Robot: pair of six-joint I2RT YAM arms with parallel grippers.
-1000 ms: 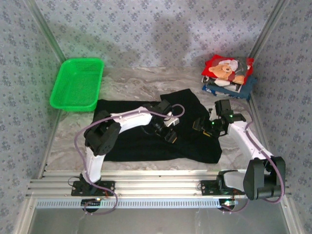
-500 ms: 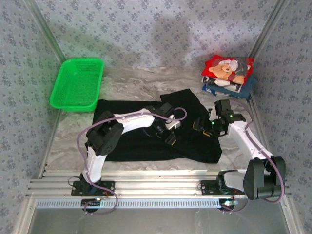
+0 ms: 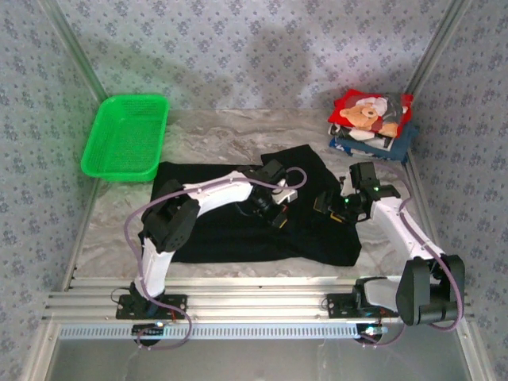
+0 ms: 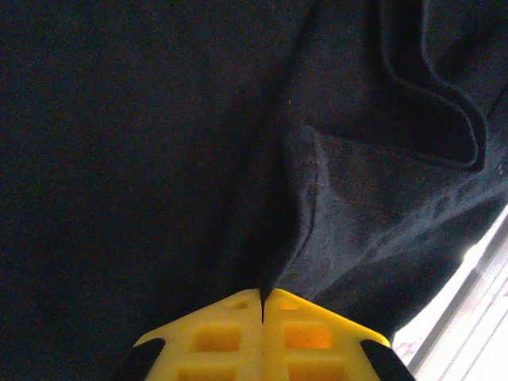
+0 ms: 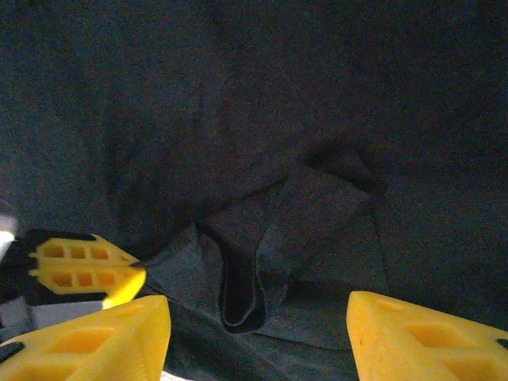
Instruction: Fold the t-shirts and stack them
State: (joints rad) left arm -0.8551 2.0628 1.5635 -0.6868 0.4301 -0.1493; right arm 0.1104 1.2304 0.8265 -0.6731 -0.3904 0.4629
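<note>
L end effector point(image 4: 263, 296) pinches black t-shirt point(image 4: 143, 159) ridge.

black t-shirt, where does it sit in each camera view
top external: plain black cloth t-shirt spread across the picture's middle.
left wrist: its ridge runs into the left gripper's shut yellow fingers.
right wrist: rumpled fold beyond the right gripper's open fingers.
shared landmark: those left fingers, at right wrist's left edge.

The marble table point(image 3: 238, 131) carries a basket point(image 3: 125, 137) upper left, a black shirt point(image 3: 214, 230) spread mid-frame, and a shirt stack point(image 3: 371, 125) upper right.
</note>
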